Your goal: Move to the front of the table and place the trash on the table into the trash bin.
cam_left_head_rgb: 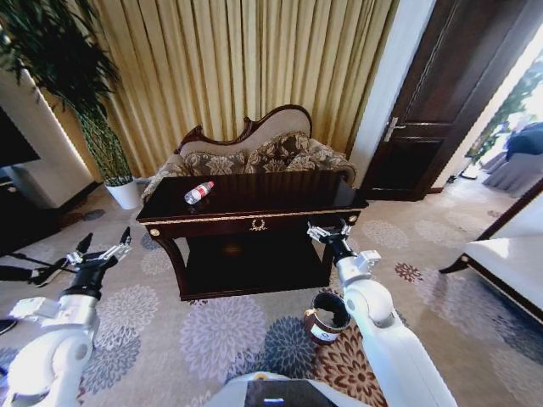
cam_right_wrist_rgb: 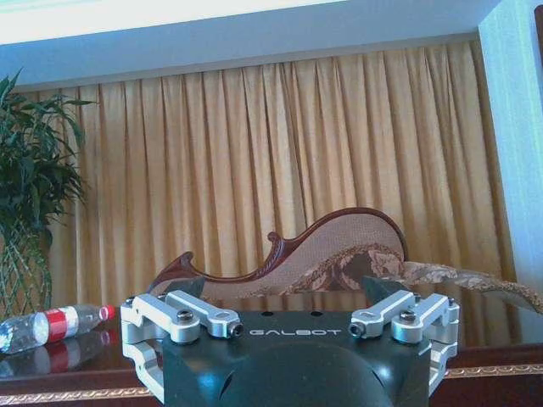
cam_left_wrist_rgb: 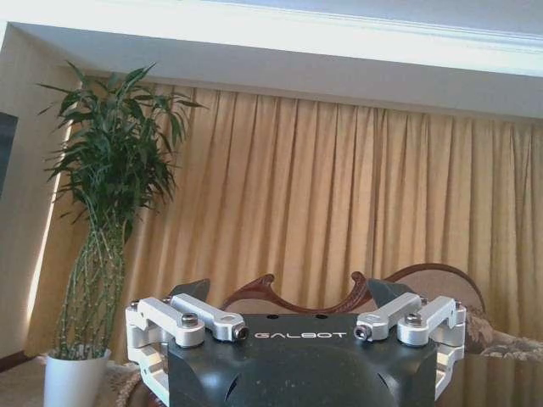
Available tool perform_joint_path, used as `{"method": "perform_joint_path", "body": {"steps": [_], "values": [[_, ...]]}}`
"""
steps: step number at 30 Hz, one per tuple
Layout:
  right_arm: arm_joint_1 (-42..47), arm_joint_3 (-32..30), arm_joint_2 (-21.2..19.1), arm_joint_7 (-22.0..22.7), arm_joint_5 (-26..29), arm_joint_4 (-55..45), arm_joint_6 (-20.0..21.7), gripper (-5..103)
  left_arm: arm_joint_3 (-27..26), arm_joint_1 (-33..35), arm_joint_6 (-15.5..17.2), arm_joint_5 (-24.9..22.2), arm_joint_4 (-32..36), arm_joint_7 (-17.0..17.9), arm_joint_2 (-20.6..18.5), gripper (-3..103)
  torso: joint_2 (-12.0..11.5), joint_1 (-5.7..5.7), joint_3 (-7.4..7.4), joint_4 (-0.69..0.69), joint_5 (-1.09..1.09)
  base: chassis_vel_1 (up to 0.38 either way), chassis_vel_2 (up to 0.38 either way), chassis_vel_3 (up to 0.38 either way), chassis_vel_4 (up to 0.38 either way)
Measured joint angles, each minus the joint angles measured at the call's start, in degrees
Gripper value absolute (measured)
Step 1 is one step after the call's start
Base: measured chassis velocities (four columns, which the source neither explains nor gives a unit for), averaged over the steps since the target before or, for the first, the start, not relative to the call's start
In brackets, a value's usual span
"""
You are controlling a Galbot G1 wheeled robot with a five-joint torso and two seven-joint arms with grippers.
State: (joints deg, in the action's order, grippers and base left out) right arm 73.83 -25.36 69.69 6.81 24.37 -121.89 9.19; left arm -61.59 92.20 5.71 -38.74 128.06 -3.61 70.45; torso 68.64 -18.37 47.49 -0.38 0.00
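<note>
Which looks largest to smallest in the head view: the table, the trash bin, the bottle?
1. The table, clearly largest.
2. The trash bin.
3. The bottle, smallest, though it lies farther from the camera than the bin.

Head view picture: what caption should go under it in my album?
Robot facing the dark table, a bottle lying on top, the trash bin on the carpet, both grippers open.

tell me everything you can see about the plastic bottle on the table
The plastic bottle is clear, with a red cap and a white and red label around its middle. It lies on its side on the glossy dark tabletop of the table, towards the robot's left end, cap pointing towards the sofa. In the right wrist view the polished wood mirrors it. Only the table touches it; both grippers are well clear.
</note>
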Motion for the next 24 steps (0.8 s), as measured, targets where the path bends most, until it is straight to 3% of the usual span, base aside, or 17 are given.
{"method": "perform_joint_path", "body": {"steps": [24], "values": [[3.48, 0.84, 2.19, 0.00, -3.98, -0.40, -0.14, 100, -0.47, 0.53, 0.12, 0.27, 0.68, -0.08, 0.27, 100, 0.00, 0.00, 0.00, 0.00, 0.00, -0.001, 0.004, 0.003, -0.006]]}}
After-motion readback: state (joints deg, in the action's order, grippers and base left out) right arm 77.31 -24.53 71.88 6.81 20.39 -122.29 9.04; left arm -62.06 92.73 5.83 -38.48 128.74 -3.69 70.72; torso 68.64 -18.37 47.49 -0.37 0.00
